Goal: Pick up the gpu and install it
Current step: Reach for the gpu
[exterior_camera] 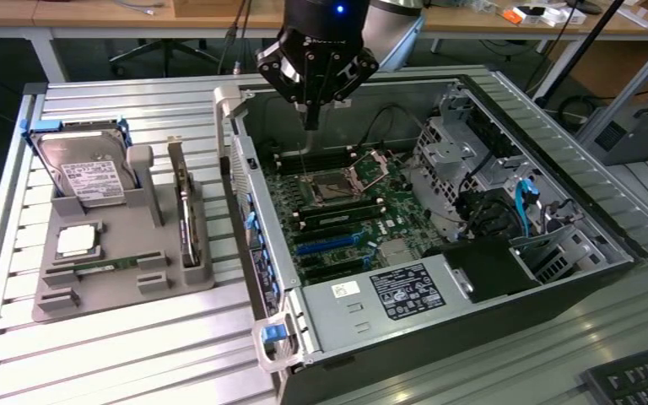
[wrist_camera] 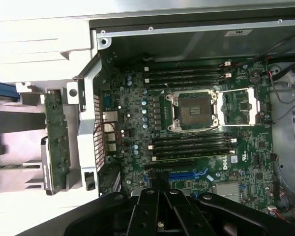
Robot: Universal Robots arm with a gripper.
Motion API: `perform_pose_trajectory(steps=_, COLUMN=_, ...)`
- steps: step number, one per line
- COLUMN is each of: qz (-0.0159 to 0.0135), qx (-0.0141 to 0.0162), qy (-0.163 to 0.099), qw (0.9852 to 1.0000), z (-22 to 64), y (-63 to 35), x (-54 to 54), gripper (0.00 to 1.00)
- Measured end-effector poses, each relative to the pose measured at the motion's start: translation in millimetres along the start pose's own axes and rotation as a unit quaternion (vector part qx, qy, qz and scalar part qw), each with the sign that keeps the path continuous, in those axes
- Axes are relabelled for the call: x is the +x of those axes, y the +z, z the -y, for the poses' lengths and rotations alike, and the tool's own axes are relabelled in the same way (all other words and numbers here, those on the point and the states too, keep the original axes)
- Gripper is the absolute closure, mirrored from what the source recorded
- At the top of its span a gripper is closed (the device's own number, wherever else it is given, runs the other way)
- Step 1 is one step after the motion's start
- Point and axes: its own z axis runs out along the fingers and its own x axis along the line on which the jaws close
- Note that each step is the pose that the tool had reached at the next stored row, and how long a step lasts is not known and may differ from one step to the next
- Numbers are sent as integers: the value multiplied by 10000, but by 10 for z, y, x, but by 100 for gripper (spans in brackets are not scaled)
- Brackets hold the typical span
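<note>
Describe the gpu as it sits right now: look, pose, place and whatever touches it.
The gpu is a thin, flat card standing upright on its long edge, slotted into the grey holder at the exterior view's left of the open computer case. In the wrist view its green circuit board shows, dotted with small components. Only the holder's slotted posts touch it. The tool is shut, hangs over the case's interior and is well apart from the card.

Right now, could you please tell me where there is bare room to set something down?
The slatted table is bare in front of the grey holder, beside the computer case, and behind the holder's hard drive. The holder, with the gpu, and the case's inside are crowded.
</note>
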Motion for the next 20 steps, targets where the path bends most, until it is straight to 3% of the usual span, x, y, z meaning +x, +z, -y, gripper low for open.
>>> perform_pose_trajectory(steps=20, qz=0, qx=0, qy=0, qw=10000, z=4, y=-2, x=48, gripper=89)
